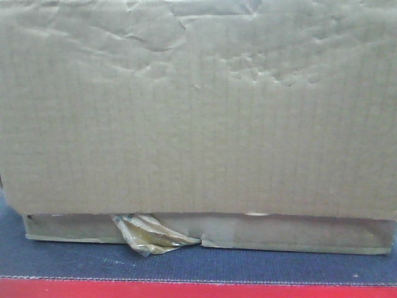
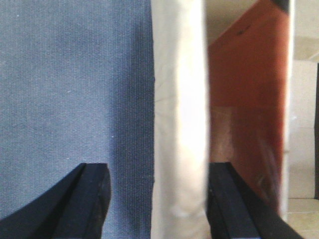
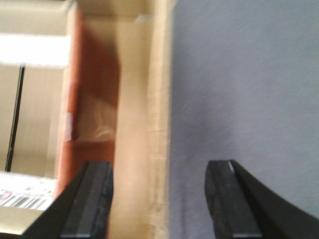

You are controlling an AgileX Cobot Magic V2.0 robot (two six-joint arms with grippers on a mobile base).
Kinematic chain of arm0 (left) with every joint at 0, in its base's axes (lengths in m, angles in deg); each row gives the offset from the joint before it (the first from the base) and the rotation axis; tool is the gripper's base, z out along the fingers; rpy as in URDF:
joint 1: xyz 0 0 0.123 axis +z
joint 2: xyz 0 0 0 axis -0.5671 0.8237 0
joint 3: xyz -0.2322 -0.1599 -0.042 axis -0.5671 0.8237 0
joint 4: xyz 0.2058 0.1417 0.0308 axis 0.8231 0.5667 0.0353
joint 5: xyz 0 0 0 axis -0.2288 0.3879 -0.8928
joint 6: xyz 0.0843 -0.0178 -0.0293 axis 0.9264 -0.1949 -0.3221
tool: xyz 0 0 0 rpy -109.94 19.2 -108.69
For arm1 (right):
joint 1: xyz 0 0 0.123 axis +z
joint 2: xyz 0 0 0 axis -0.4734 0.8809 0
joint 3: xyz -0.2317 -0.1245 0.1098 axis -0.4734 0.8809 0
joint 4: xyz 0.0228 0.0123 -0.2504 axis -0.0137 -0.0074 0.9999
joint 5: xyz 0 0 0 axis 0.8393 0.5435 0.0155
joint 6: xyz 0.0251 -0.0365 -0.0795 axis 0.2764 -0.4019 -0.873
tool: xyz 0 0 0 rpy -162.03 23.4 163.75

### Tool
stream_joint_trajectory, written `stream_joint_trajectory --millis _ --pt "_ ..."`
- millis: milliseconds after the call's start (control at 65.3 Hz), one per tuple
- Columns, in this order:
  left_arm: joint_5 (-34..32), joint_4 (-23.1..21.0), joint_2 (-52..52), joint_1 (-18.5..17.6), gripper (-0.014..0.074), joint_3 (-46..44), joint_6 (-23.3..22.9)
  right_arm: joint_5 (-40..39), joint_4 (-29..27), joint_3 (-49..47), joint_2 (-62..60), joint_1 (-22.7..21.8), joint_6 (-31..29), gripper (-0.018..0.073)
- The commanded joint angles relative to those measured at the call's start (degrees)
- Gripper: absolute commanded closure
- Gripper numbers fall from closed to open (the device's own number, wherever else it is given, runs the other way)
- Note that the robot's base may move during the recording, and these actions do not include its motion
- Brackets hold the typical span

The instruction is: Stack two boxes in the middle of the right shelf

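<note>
Two cardboard layers fill the front view: a big upper box point(image 1: 198, 112), its face dented and rippled, sits on a flatter lower box point(image 1: 298, 233) that peeks out beneath it. Both are shut from this side, so what they hold is hidden. A curl of crumpled tape point(image 1: 149, 236) hangs off the lower box's front. The pair rests on blue cloth point(image 1: 186, 264), with a red strip point(image 1: 186, 290) along the near edge.

Over to the left wrist camera: the left gripper point(image 2: 158, 199) has its jaws spread wide, and a pale cardboard edge point(image 2: 179, 124) runs up between them. It sits close against the right-hand finger point(image 2: 229, 204) and leaves a clear gap to the other, so nothing is clamped. Blue cloth lies to one side and a red-orange panel point(image 2: 244, 99) to the other.

On the right wrist camera, the right gripper point(image 3: 159, 199) is likewise wide apart, straddling a tan cardboard edge point(image 3: 144, 124) with room to spare. A barcode label point(image 3: 20, 200) shows at the lower left corner. Which box each edge belongs to, I cannot tell.
</note>
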State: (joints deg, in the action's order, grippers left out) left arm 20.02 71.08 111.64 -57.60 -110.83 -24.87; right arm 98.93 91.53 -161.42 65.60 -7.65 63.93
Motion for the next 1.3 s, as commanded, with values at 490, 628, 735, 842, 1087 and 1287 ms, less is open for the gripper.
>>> stream_joint_trajectory --millis 490,628,735,842,1087,1287 --pt "-0.2 -0.2 -0.5 -0.2 0.0279 0.1 0.0 0.1 3.1 -0.4 4.8 0.6 0.3 0.0228" --pt "-0.2 -0.2 -0.4 -0.2 0.0279 0.1 0.0 0.1 3.1 -0.4 5.1 0.6 0.3 0.0230" --pt "-0.2 -0.2 -0.1 -0.2 0.0279 0.1 0.0 0.1 3.1 -0.4 6.0 0.6 0.3 0.0231" --pt "-0.2 -0.3 -0.1 -0.2 0.0279 0.1 0.0 0.1 3.0 -0.4 6.4 0.6 0.3 0.0231" --pt "-0.2 -0.4 -0.1 -0.2 0.0279 0.1 0.0 0.1 2.9 -0.4 7.4 0.6 0.3 0.0312" --pt "-0.2 -0.4 -0.1 -0.2 0.0279 0.1 0.0 0.1 2.9 -0.4 7.4 0.6 0.3 0.0384"
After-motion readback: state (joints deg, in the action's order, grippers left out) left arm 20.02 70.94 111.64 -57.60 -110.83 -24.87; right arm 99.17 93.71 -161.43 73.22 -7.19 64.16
